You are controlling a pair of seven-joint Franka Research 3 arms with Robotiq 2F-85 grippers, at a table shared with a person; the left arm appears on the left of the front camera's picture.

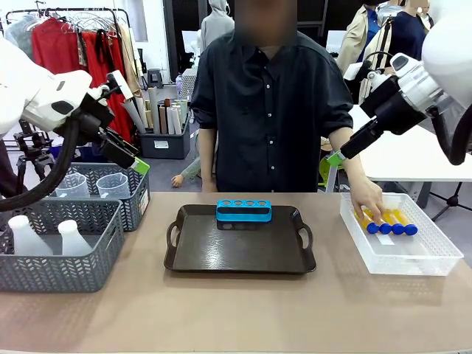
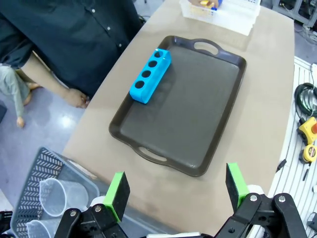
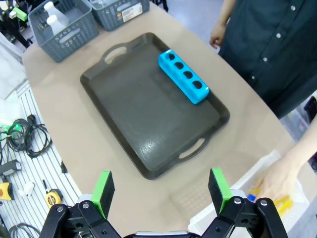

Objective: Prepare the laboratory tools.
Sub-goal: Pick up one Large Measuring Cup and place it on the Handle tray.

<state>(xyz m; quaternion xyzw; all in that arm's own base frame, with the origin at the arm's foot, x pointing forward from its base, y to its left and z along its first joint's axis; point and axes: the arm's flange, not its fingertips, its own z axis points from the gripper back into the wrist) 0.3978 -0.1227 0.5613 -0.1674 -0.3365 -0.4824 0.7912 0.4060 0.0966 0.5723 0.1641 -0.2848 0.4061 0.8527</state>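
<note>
- Front view: the empty rack (image 1: 244, 211) sits at the far edge of the tray (image 1: 221, 254). A person's hand (image 1: 366, 199) rests on four tubes (image 1: 387, 223) lying in the white bin (image 1: 435, 258), right. Beakers (image 1: 92, 184) and flasks (image 1: 44, 237) wait in baskets (image 1: 59, 276), left.
- Left wrist view: left fingers (image 2: 118, 191) spread wide, empty, high over the tabletop (image 2: 257, 99).
- Right wrist view: right fingers (image 3: 218, 184) apart, empty, above the bin's corner. The task looks barely begun, with the rack still to fill.

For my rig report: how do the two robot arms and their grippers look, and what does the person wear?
The left arm and right arm have white rounded shells and black wrists. The left gripper and right gripper are black, their jaws tipped with green pads. A thick black cable loops under the left arm. The person wears a dark buttoned shirt.
</note>
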